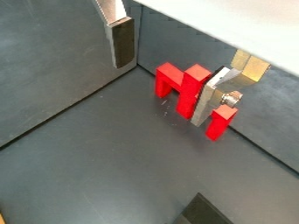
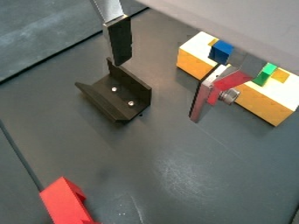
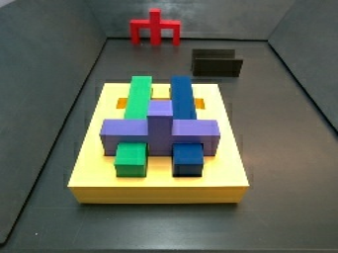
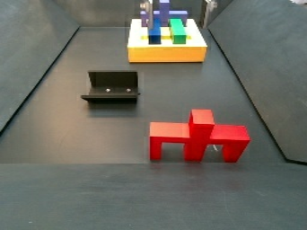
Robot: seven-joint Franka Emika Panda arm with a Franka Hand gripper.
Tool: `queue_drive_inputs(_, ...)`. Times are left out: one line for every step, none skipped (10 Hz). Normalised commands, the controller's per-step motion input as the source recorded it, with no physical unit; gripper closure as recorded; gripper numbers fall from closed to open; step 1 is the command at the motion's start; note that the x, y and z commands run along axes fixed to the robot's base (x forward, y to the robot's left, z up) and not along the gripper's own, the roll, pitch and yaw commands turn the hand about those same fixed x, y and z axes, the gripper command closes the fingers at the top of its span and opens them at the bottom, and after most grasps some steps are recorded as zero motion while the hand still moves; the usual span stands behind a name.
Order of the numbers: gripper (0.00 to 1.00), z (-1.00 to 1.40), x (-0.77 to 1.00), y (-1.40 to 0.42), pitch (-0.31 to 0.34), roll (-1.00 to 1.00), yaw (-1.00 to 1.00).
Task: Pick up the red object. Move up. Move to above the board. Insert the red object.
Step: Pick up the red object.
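Near end of the floor: yellow board, flat, carrying a purple cross-shaped block over a green bar and a blue bar, with the ends of both bars sticking out in front.

Further back, toward the right wall: fixture, dark, standing apart from the board.

Far end, close to the back wall: red object, legs down, post up, resting on the floor, untouched.

Gripper: above the floor, fingers spread wide with nothing between them; the red object lies off to one side, not between the pads.
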Motion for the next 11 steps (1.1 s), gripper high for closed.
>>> queue_drive_inputs(0.0, -0.07, 0.0, 0.47, 0.0, 0.0, -0.05)
queue_drive_inputs(0.0, -0.15, 0.0, 0.84, 0.0, -0.03, -0.13)
queue_drive_inputs(0.0, -0.19, 0.0, 0.87, 0.0, -0.03, -0.09)
queue_drive_inputs(0.0, -0.18, 0.0, 0.84, 0.0, -0.06, -0.1)
queue_drive_inputs(0.0, -0.19, -0.09, 0.85, 0.0, -0.05, -0.09)
queue_drive_inputs(0.0, -0.2, -0.35, 0.92, 0.0, -0.09, 0.0)
queue_drive_inputs(0.0, -0.25, -0.32, 0.92, -0.013, -0.11, 0.0)
queue_drive_inputs(0.0, -0.28, -0.23, 0.89, -0.027, -0.09, 0.0)
queue_drive_inputs(0.0, -0.3, -0.14, 0.85, -0.021, -0.11, 0.0)
queue_drive_inputs(0.0, -0.4, 0.0, 0.57, -0.056, -0.14, 0.0)
queue_drive_inputs(0.0, -0.47, 0.0, 0.33, -0.061, -0.08, 0.0)
